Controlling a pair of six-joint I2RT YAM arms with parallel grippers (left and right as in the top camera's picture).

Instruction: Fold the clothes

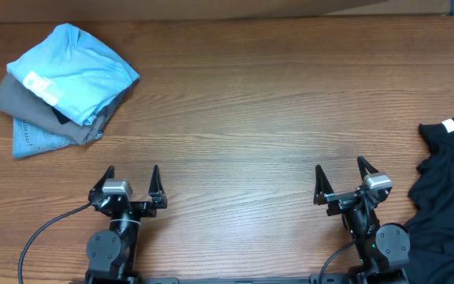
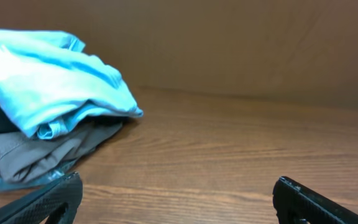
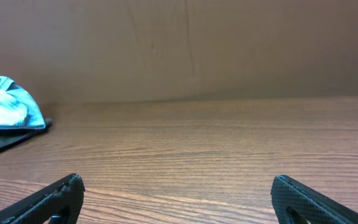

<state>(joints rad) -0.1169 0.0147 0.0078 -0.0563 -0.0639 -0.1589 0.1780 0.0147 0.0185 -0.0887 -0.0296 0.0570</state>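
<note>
So, shirt [image 1: 76,69]: light blue, folded loosely, far left of the table [image 1: 243,102].
Under it: grey garment [image 1: 10,99], denim-blue one [image 1: 34,143] lowest.
My left claw [image 1: 132,168]: spread wide, empty, near that heap, not touching.
My right claw [image 1: 340,164]: spread wide, empty, near a black garment [image 1: 448,185].

Lt blue T-shirt [image 1: 77,67] loosely folded, atop garment pile [image 1: 24,101], far-left of table [image 1: 251,102].
</note>
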